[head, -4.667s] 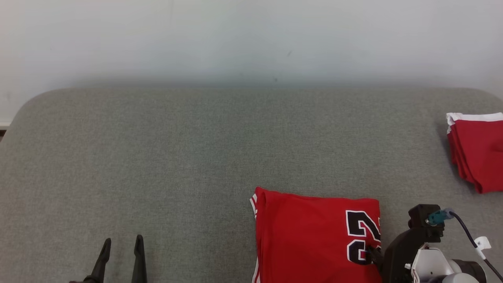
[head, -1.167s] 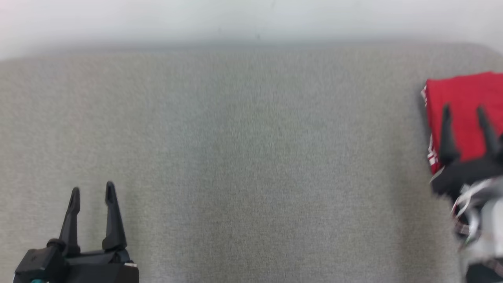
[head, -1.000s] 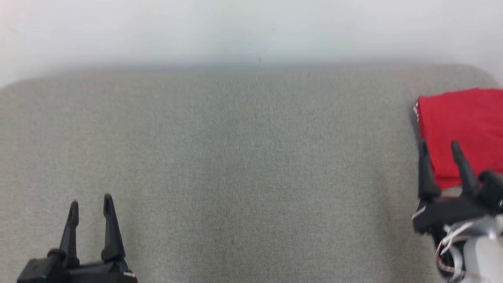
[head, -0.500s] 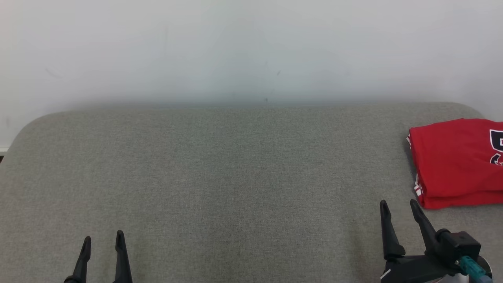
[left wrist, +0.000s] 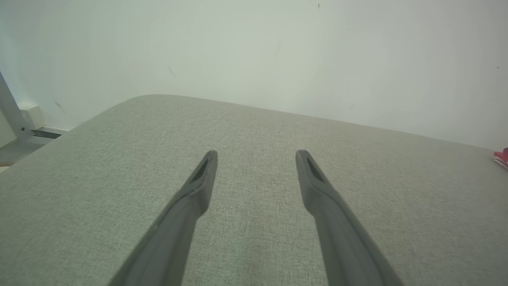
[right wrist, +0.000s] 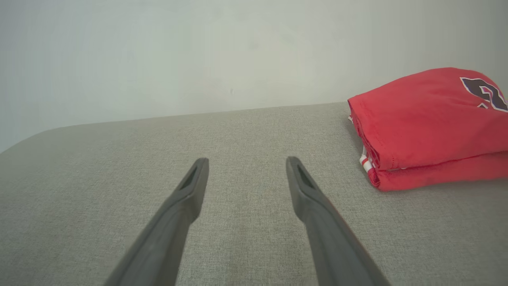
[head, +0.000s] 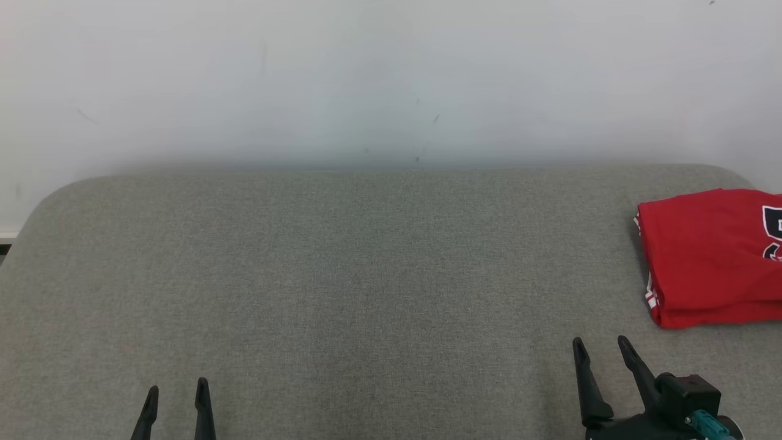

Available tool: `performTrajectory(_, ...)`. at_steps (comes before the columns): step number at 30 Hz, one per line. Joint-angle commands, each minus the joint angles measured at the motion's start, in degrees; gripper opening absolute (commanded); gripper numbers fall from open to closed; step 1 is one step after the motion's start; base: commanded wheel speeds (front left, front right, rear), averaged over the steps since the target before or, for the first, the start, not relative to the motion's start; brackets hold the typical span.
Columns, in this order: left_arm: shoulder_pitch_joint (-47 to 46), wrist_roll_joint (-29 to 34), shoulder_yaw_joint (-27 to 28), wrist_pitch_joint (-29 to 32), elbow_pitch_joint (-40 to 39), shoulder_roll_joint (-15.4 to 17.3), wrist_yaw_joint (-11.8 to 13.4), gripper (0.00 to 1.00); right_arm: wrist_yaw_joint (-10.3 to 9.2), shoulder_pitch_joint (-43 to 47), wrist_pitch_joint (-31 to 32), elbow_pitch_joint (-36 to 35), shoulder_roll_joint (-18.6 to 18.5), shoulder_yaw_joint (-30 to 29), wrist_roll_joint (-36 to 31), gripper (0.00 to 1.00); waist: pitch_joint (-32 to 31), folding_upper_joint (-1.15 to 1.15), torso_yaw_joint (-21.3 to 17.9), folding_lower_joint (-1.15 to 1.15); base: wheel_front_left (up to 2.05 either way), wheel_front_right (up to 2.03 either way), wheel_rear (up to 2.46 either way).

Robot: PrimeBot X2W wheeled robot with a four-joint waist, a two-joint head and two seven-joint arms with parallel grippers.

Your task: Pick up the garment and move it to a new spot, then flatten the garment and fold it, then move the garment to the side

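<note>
The garment (head: 708,256) is a red jersey with black numerals, folded into a thick stack at the far right of the grey padded surface; the right wrist view shows the garment (right wrist: 424,127) up and to the right of the fingers. My right gripper (head: 600,348) stands open and empty near the front edge, below and left of the jersey and apart from it; in its own view the right gripper (right wrist: 243,163) has bare fabric between its fingers. My left gripper (head: 177,391) is open and empty at the lower left, and the left gripper (left wrist: 257,155) hovers over bare cushion.
The grey cushion (head: 342,275) spreads wide with rounded far corners against a pale wall (head: 366,79). A sliver of the red jersey (left wrist: 502,157) shows at the right edge of the left wrist view. A metal leg and floor (left wrist: 16,123) lie beyond the cushion's left corner.
The head camera has swung and tilted, shifting the whole picture. My right gripper has risen, leaving the jersey lying at the far right.
</note>
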Motion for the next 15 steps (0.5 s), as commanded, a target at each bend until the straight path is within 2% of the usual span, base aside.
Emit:
performTrajectory(1, 0.07, 0.04, 0.04, -0.16, 0.27, -0.05, 0.00, 1.00, 0.03, 0.04, -0.23, 0.09, 0.00, -0.16, 0.52, 1.00, 0.00, 0.00, -0.04, 0.00, 0.00, 0.00, 0.00)
performTrajectory(15, -0.69, -0.52, 0.34, -0.16, 0.84, -0.06, 0.13, 1.00, 0.03, -0.50, -0.50, 0.89, 0.02, -2.35, 0.53, 1.00, 0.49, 0.00, -0.63, 0.00, 0.00, 0.00, 0.00)
